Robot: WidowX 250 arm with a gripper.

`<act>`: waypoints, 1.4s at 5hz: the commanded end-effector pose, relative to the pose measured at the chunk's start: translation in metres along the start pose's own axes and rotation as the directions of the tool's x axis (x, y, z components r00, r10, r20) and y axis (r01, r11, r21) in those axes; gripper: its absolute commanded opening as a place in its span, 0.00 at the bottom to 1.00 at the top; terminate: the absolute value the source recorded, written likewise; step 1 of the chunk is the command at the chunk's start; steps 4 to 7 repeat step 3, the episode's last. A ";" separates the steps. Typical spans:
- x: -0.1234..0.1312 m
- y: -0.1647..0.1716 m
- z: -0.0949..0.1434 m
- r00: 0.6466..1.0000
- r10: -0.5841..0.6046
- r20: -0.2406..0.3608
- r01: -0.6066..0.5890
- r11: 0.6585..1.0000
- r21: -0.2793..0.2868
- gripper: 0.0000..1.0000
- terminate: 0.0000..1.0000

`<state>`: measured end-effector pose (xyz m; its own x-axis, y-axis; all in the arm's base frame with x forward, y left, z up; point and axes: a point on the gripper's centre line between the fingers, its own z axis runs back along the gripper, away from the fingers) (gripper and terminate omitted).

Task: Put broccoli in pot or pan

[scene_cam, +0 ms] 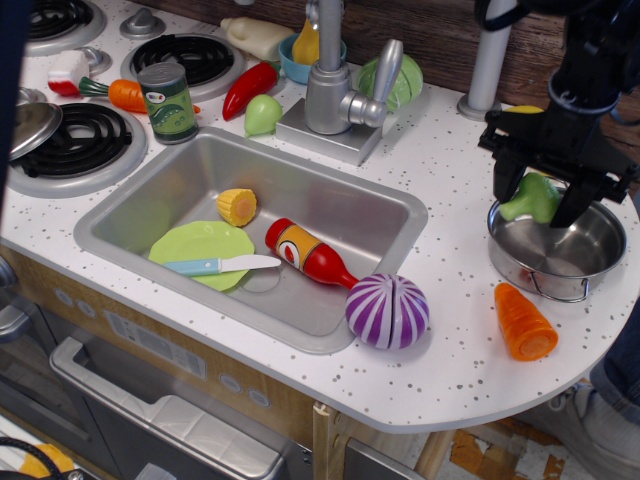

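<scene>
You are nearing the end: the gripper point(541, 197) is clamping the broccoli point(531, 198) between its fingers and hanging over the far-left rim of the pot point(575, 262), so only lowering and letting go appear to be remaining.

A steel sink point(130, 215) is set into a speckled white counter point(440, 350). Inside it lie a lime plate point(195, 243) with a blue-handled knife point(222, 265) across it, a corn piece point(237, 206) and a red bottle point(308, 253). A purple onion point(388, 311) sits on the sink's near right corner. An orange carrot piece point(521, 322) lies on the counter to the right. Behind the sink stand a grey faucet point(335, 90), a green can point(167, 102), a red pepper point(249, 88) and a pale-green pear point(263, 115). 3 stove burners show at left, 1 bearing a silver lid point(35, 125).
</scene>
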<state>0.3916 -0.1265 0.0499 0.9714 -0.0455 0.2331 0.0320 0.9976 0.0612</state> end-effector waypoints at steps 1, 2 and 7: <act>0.014 -0.009 0.019 0.997 -0.001 0.078 0.003 1.000 -0.025 1.00 0.00; 0.014 -0.009 0.019 0.997 -0.001 0.078 0.003 1.000 -0.025 1.00 0.00; 0.014 -0.009 0.019 0.997 -0.001 0.078 0.003 1.000 -0.025 1.00 1.00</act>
